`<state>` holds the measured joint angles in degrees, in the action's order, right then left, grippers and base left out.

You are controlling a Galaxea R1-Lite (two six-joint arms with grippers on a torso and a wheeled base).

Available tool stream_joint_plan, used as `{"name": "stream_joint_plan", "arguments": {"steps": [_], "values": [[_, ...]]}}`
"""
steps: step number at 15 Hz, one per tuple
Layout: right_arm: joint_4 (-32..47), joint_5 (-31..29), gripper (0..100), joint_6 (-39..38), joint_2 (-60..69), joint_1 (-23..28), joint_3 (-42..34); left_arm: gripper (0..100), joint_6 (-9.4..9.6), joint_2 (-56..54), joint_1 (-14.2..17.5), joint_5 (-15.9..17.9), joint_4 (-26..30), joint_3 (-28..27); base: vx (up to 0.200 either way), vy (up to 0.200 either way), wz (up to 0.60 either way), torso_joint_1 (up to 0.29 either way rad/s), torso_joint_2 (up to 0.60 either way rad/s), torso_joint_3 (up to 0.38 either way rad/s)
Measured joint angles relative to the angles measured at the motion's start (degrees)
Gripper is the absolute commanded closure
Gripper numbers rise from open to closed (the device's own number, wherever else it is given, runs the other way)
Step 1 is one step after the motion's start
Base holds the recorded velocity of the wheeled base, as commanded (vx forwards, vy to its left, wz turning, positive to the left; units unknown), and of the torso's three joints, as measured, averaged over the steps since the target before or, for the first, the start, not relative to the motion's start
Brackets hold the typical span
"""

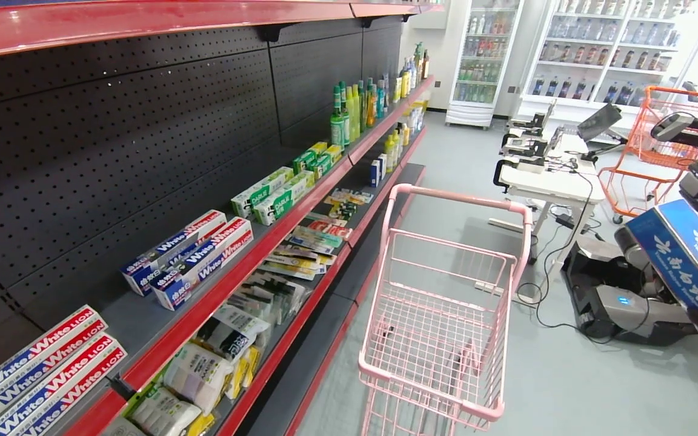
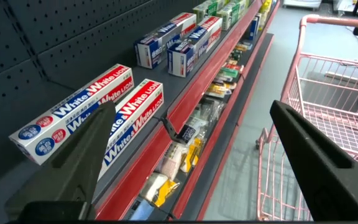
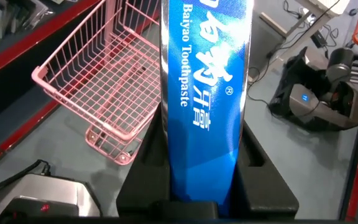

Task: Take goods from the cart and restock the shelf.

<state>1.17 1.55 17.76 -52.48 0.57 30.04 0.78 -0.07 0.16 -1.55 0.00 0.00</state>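
Observation:
A long blue toothpaste box (image 1: 688,266) hangs in the air at the far right, to the right of the pink wire cart (image 1: 446,303). My right gripper (image 3: 204,155) is shut on this blue toothpaste box (image 3: 204,81), above the floor beside the cart (image 3: 104,81). The cart's basket looks empty. My left gripper (image 2: 191,162) is open with nothing between its fingers (image 2: 316,155), beside the red-edged shelf (image 2: 191,93) and near two white, red and blue toothpaste boxes (image 2: 92,118). More such boxes (image 1: 191,257) lie further along the shelf (image 1: 252,254).
Green boxes (image 1: 276,194) and bottles (image 1: 355,112) stand further down the shelf, with packets (image 1: 228,339) on the tier below. A dark machine (image 1: 615,297) with cables sits on the floor right of the cart, behind it a white desk (image 1: 552,181) and an orange cart (image 1: 658,145).

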Motion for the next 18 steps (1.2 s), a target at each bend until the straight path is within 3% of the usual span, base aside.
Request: {"name": "stream_joint_plan", "arguments": {"steps": [18], "values": [[-2.50, 0.09, 100, 0.93, -1.16, -0.22, -0.30, 0, 0.00, 0.00, 0.00, -0.01, 0.00, 0.00, 0.000, 0.000, 0.60, 0.003, 0.00, 0.001]]}}
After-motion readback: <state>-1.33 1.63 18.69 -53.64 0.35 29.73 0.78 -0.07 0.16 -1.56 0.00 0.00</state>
